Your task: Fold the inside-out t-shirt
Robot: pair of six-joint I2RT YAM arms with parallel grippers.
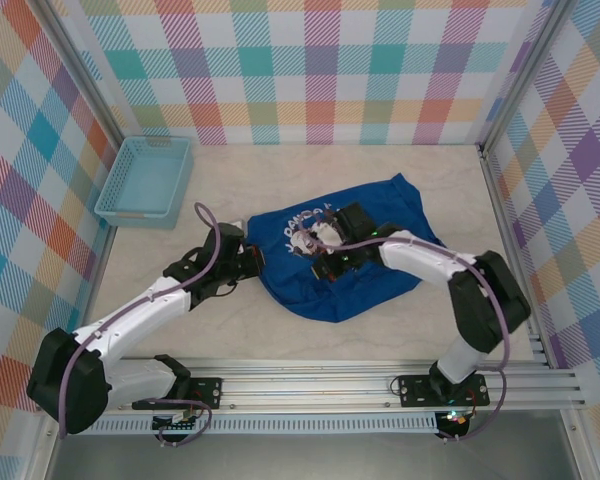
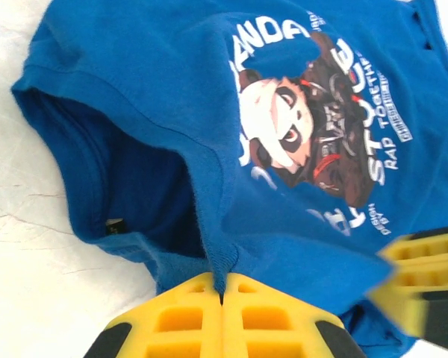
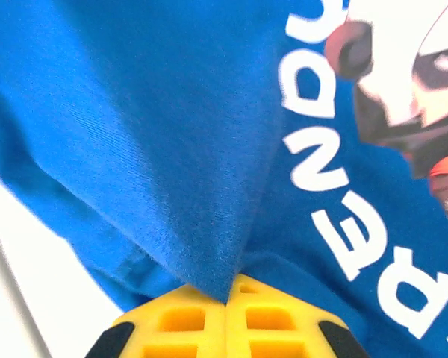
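The royal-blue t-shirt lies bunched in the middle of the table, its white lettering and panda print facing up. At the shirt's left edge, my left gripper is shut on a raised ridge of the cloth beside the dark neck opening. My right gripper sits over the print, its yellow jaws shut on a pinched fold of blue cloth next to the white letters. One blurred yellow finger of the right gripper shows at the right of the left wrist view.
A light blue mesh basket stands at the back left by the checked wall. Checked walls close in the table on three sides, and a metal rail runs along the near edge.
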